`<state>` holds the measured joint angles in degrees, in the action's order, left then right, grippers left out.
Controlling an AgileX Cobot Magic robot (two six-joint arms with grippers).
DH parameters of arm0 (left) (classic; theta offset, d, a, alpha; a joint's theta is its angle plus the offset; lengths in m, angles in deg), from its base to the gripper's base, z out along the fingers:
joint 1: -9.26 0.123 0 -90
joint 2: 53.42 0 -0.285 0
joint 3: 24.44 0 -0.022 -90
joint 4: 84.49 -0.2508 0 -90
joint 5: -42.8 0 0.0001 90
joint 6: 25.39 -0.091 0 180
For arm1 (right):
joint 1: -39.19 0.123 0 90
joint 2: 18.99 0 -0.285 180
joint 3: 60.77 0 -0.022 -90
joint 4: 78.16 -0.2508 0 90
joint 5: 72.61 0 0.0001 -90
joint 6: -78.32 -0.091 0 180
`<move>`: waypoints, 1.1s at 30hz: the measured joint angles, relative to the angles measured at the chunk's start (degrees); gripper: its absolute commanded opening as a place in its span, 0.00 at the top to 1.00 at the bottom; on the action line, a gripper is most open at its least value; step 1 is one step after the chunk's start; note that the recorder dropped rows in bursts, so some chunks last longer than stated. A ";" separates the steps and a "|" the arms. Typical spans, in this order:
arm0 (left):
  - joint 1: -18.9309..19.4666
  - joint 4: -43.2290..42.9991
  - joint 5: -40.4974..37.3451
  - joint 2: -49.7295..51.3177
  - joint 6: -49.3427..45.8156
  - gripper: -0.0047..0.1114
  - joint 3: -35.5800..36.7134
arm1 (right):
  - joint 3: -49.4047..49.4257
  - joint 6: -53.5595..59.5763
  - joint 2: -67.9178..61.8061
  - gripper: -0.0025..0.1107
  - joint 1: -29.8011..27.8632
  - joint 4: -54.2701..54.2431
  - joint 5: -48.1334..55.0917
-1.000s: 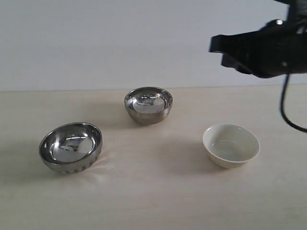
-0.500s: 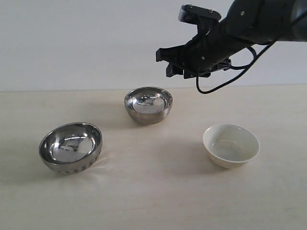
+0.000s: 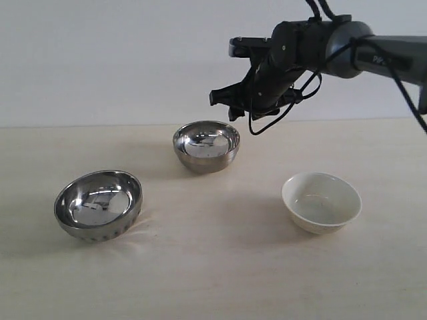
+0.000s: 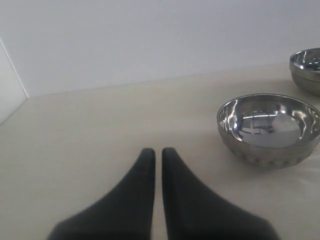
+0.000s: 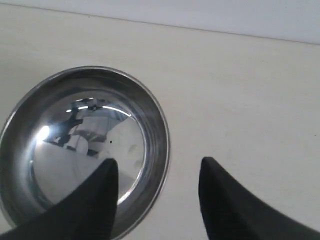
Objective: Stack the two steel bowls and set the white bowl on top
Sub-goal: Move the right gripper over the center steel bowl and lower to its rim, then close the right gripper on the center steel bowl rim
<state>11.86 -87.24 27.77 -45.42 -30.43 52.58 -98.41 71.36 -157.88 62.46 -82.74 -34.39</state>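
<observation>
Two steel bowls stand apart on the table: one at the back middle (image 3: pixel 207 145) and one at the front left (image 3: pixel 99 204). The cream-white bowl (image 3: pixel 321 202) sits at the right. My right gripper (image 3: pixel 225 105) hangs open in the air above the right rim of the back steel bowl (image 5: pixel 82 150); one fingertip is over the bowl's inside, the other over bare table. My left gripper (image 4: pixel 154 151) is shut and empty, high over the table, beside the front-left steel bowl (image 4: pixel 270 129). The back steel bowl (image 4: pixel 306 70) shows at that view's edge.
The pale wooden table (image 3: pixel 213 267) ends at a plain white wall (image 3: pixel 120 60) behind the bowls. A black cable (image 3: pixel 267 123) loops down from the right arm near the back steel bowl.
The right arm has swung in from the far right and come lower, ending above the back steel bowl. The bowls have not moved.
</observation>
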 measured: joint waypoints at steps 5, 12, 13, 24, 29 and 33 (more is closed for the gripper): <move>0.00 0.00 0.00 0.00 0.00 0.93 0.00 | -2.07 -0.03 -4.47 0.58 0.12 0.49 0.01; 0.00 0.00 0.00 0.00 0.00 0.93 0.00 | -2.12 -0.03 -7.33 0.58 0.12 1.25 -0.71; 0.00 0.00 0.00 0.00 0.00 0.93 0.00 | -2.12 -0.03 -7.76 0.58 0.12 1.35 -1.09; 0.00 0.00 0.00 0.00 0.00 0.93 0.00 | -2.12 -0.03 -10.71 0.62 0.47 -0.93 -5.34; 0.00 0.00 0.00 0.00 0.00 0.93 0.00 | -2.12 -0.21 -10.94 0.98 0.77 -2.31 -6.18; 0.00 0.00 0.00 0.00 0.00 0.93 0.00 | -2.50 -0.53 -10.68 0.98 0.77 -3.49 -5.69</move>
<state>11.86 -87.24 27.77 -45.42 -30.43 52.58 -100.91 70.84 -168.56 63.23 -86.23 -40.08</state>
